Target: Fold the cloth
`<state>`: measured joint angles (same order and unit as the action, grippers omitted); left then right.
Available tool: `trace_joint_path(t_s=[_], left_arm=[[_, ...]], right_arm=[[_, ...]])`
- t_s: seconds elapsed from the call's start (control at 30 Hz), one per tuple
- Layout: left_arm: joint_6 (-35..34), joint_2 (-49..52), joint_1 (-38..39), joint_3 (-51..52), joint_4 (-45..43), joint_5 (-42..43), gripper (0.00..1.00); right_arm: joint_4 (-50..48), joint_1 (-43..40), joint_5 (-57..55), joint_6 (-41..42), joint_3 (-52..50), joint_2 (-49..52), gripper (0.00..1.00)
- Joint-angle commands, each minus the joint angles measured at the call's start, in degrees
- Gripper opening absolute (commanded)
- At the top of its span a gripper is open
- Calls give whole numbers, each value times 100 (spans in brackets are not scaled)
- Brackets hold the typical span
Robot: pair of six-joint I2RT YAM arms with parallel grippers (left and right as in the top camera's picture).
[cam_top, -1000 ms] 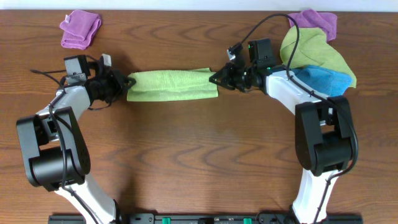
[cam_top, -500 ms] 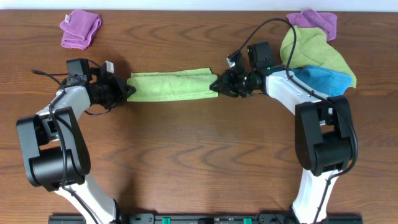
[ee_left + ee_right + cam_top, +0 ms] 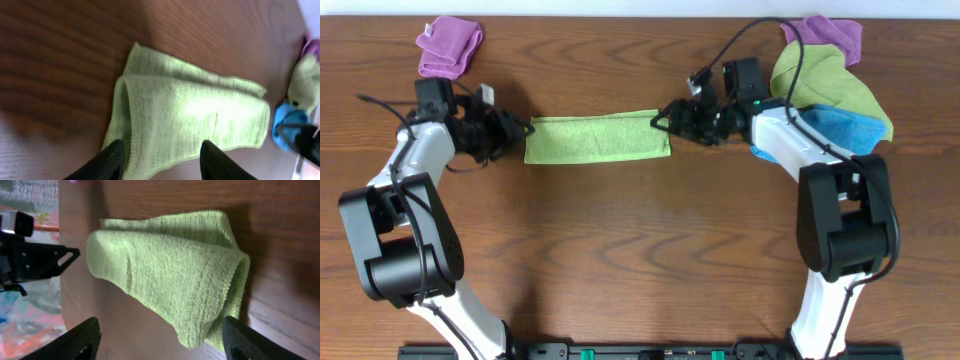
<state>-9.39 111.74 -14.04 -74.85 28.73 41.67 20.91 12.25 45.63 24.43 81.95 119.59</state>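
Note:
The cloth [image 3: 598, 137] is a bright lime-green strip, folded lengthwise and lying flat on the wooden table between the two arms. My left gripper [image 3: 523, 131] sits at its left end, open. In the left wrist view the dark fingers [image 3: 107, 162] stand apart, with the end of the cloth [image 3: 195, 115] lying loose between them. My right gripper [image 3: 662, 121] is at the right end, jaws wide apart. In the right wrist view its fingers [image 3: 80, 340] flank the rolled end of the cloth [image 3: 170, 270] without pinching it.
A folded purple cloth [image 3: 450, 45] lies at the back left. At the back right sits a pile: a purple cloth [image 3: 830, 35], a duller olive-green cloth [image 3: 825, 80] and a bright blue cloth [image 3: 840, 128], close behind my right arm. The right arm's cable arches above the pile.
Both grippers went from shut on the cloth's ends to open, letting go. The cloth settled flat, and both grippers shifted slightly toward the back of the table.

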Motion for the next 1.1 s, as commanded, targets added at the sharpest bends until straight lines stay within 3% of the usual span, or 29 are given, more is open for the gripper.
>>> trace_joint_path(t_s=[0.0,0.03,0.07,0.17,0.27,0.37,0.8,0.9,1.0,1.07], left_arm=[[719,-186,83,-511,389,-232,25],[774,-205,153,-584,474,-439,6],[774,-214,245,-595,522,-752,6],[774,-142,533,-588,708,-1784,6],[774,-74,844,-533,680,-2302,6],[767,-35,1102,-417,498,-2468,6],[507,431,1222,-286,339,-2806,6],[501,643,1222,-286,308,-2712,6],[442,890,1222,-286,179,-2509,6],[400,1003,1222,-286,177,-2463,6]], right_arm=[[175,-7,127,-337,428,-68,36],[264,52,22,-352,538,-68,2],[348,120,-216,-352,577,-68,1],[616,352,-986,-404,579,-66,1],[863,643,-1878,-483,579,-66,1],[911,800,-2430,-483,579,-46,1],[916,791,-2643,-481,579,-42,2],[981,745,-2677,-481,579,-42,10],[1121,649,-2675,-481,579,-42,27],[1228,568,-2669,-481,579,-42,31]])
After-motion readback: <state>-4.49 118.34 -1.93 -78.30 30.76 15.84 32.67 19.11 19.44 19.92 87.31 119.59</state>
